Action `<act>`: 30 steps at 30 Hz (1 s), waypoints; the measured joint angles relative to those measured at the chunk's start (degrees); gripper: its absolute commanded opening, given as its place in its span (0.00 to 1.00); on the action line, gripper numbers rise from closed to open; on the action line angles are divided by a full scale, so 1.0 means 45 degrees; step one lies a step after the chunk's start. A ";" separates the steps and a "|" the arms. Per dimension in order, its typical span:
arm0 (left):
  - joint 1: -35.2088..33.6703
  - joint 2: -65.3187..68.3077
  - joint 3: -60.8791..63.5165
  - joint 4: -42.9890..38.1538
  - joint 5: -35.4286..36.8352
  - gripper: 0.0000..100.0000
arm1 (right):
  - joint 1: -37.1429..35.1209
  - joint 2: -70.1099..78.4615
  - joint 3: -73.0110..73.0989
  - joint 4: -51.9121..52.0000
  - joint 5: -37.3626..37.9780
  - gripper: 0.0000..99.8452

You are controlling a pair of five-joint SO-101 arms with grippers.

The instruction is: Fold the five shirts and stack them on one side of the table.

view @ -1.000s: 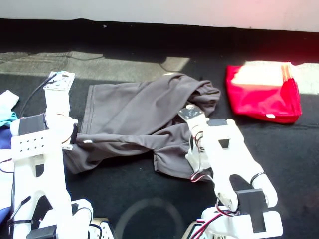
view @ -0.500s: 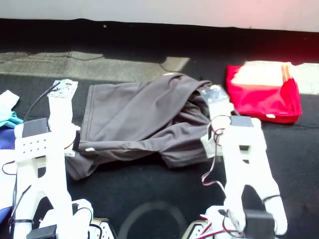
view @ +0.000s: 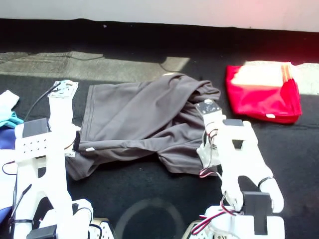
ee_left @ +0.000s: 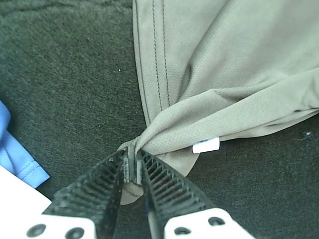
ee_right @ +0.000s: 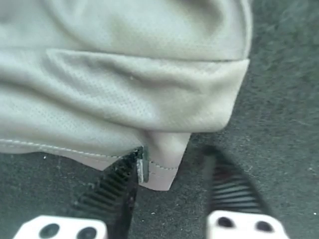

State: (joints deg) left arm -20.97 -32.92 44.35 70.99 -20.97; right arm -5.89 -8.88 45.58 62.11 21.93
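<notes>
One grey shirt (ee_left: 229, 64): left jaws clamp its edge (wrist view), right jaws gape.

My right gripper (ee_right: 175, 155) swung toward the table's far right corner, then drew back toward the near edge, ending with jaws apart at the gray shirt's (view: 139, 119) hem. The shirt's near right flap shortened and shifted rightward. My left gripper (ee_left: 133, 167) eased slightly toward the near edge.
</notes>
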 measured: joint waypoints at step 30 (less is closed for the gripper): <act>0.0000 0.0000 0.0000 0.0000 0.0000 0.01 | -0.0176 -0.1446 -0.0234 0.0801 0.0000 0.06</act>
State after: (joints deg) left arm -20.97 -32.92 44.35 70.99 -20.97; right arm -6.68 -15.38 44.53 65.71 21.93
